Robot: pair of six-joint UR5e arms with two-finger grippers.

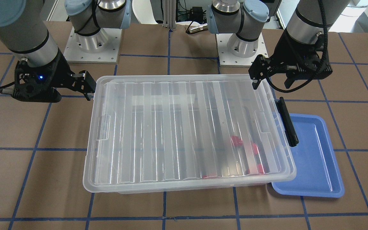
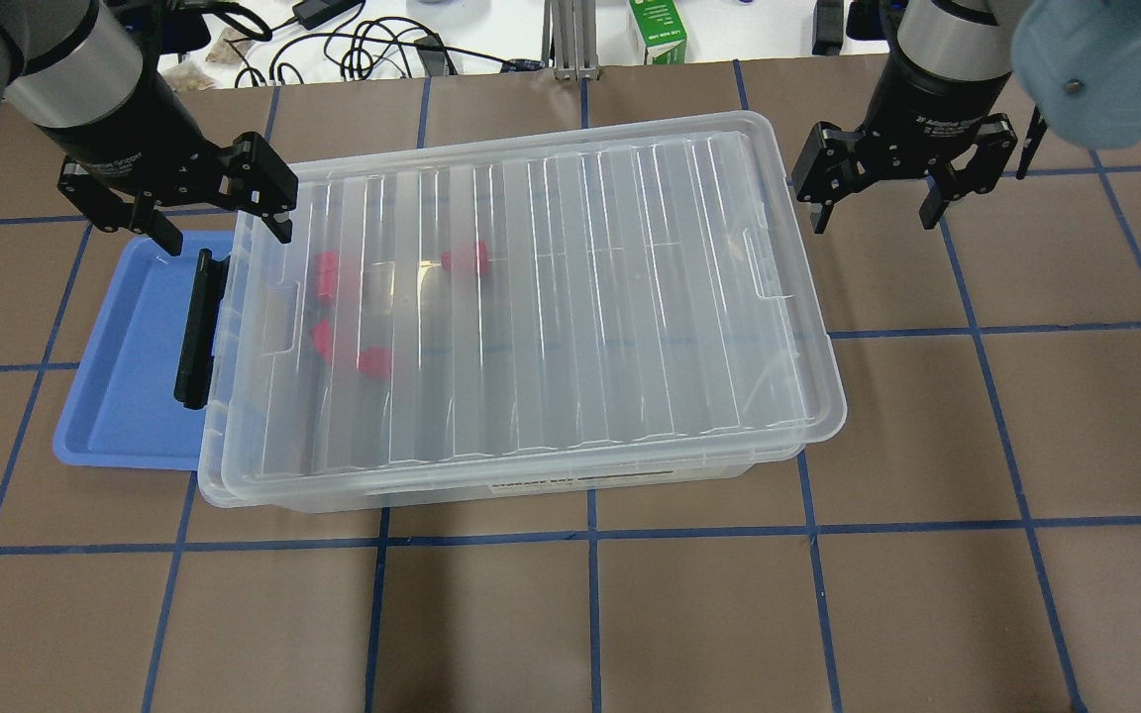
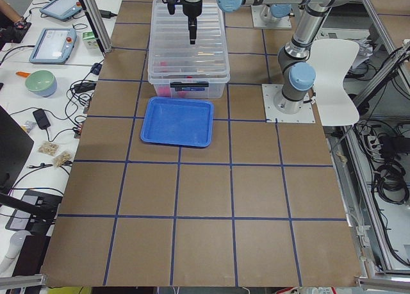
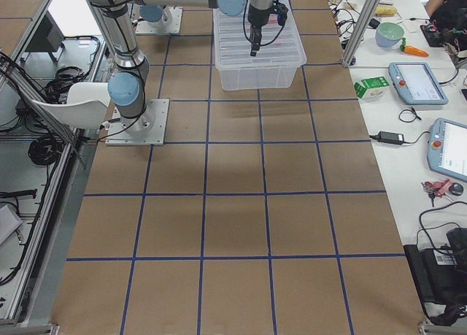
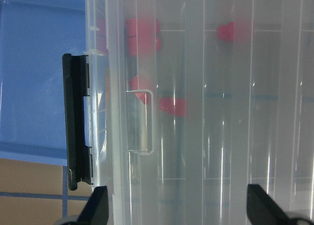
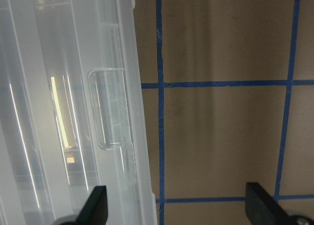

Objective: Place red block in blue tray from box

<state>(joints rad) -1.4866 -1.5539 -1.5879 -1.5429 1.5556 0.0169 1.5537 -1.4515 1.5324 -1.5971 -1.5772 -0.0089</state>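
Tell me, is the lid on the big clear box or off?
On. The ribbed lid covers the whole box, and the red blocks show blurry through it. Whether the black latch is clipped, I cannot tell.

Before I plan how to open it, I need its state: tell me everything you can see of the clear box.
The box is a large, translucent clear plastic bin, flat on the table, ribbed lid on. A black latch bar sits at the end beside the blue tray. Several red blocks show through the lid near that end. The left gripper hangs open over the latch end, the right gripper open off the other; neither holds it.
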